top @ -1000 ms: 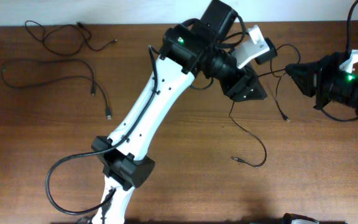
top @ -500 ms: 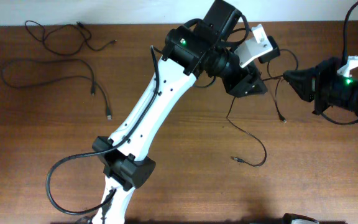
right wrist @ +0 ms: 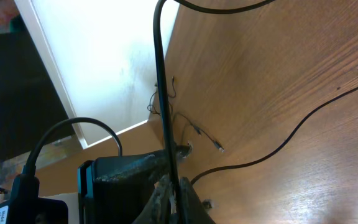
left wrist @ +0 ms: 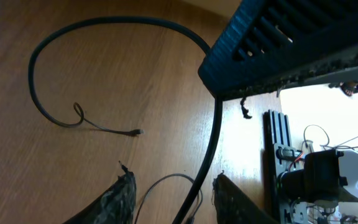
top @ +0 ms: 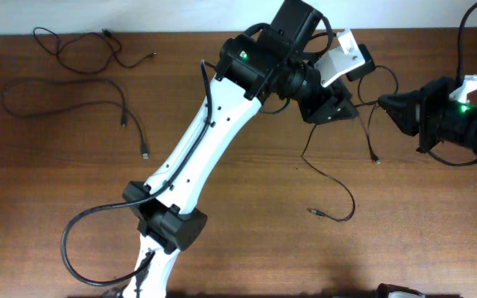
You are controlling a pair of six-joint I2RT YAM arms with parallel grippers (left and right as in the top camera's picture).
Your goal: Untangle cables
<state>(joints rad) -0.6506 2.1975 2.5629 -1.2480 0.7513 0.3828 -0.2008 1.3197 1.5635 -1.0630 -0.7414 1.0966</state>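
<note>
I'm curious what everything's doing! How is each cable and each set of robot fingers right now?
Top-left cable: lying loose, untouched.
Left cable: lying loose, untouched.
Right cable: middle lifted, the ends loose.
Left gripper: fingers open, a cable between them.
Right gripper: fingers shut on the right cable.

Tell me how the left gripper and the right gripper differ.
The right gripper is shut, pinching a thin black cable; the left gripper is open, the cable passing between its fingers. The right gripper sits near the table's right edge; the left gripper nearer mid-table. Both are black.
</note>
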